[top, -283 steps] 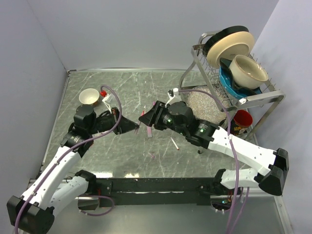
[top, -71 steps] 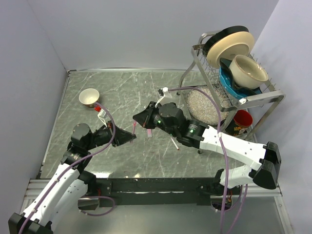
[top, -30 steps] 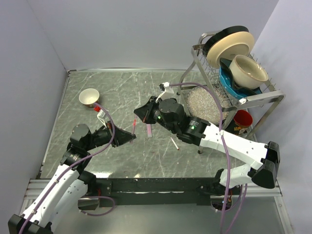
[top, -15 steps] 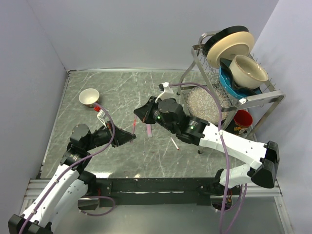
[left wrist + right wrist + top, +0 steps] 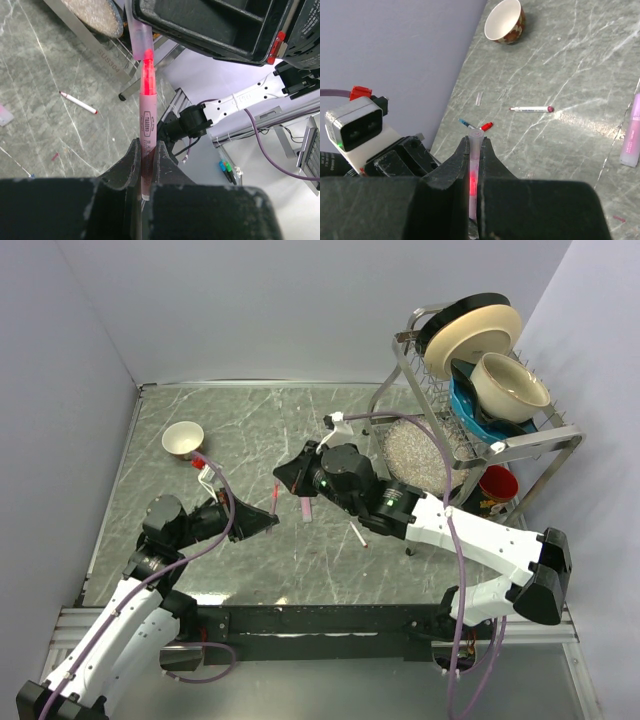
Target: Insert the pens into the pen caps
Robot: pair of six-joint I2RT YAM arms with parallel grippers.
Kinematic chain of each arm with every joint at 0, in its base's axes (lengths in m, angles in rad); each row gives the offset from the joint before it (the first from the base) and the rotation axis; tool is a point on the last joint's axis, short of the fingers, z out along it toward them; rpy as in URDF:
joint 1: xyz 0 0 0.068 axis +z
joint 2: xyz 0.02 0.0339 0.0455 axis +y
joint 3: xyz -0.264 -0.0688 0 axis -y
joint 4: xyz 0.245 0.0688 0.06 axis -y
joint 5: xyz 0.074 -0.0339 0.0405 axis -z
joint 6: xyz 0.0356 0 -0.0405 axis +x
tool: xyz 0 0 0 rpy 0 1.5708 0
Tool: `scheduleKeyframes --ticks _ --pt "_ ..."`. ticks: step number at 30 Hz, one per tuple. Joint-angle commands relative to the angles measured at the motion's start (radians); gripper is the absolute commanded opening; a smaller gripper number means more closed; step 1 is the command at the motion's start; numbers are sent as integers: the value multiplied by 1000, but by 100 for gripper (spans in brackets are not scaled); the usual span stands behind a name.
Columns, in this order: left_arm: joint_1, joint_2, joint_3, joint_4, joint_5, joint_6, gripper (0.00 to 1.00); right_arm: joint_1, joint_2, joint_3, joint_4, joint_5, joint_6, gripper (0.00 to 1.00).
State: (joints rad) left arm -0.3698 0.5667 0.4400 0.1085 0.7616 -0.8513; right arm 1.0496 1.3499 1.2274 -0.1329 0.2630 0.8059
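Above the table [image 5: 250,420], well right of the cup [image 5: 183,438], the left hand [image 5: 272,523] clamps a red-tipped pen [image 5: 148,115], its tip at the mouth of a pale cap [image 5: 139,35] pinched in the right hand [image 5: 281,478] (a spare pen [image 5: 357,536] lies farther right).

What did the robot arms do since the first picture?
The left arm drew back toward its base with the red-tipped pen; the right arm followed leftward, bringing the cap to its tip. The left jaws stayed shut on the pen; the right jaws closed on the cap. The bowl and loose pens stayed put.
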Motion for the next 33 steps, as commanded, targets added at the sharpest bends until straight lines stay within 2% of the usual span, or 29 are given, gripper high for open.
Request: scheduleKeyframes --ticks 1,8,17,26,33 --pt "0 7 48 79 -15 -11 1 23 -32 -45 44 2 32 0" --pt "0 55 80 120 -88 -49 1 75 -61 -143 99 30 110 0" --pt "0 107 105 145 -134 -63 1 99 -87 -174 87 67 98 0" --pt "0 139 123 154 -217 4 1 148 -94 -243 131 -36 116 0" --pt "6 252 190 207 -234 26 1 233 -92 -324 222 -102 144 0"
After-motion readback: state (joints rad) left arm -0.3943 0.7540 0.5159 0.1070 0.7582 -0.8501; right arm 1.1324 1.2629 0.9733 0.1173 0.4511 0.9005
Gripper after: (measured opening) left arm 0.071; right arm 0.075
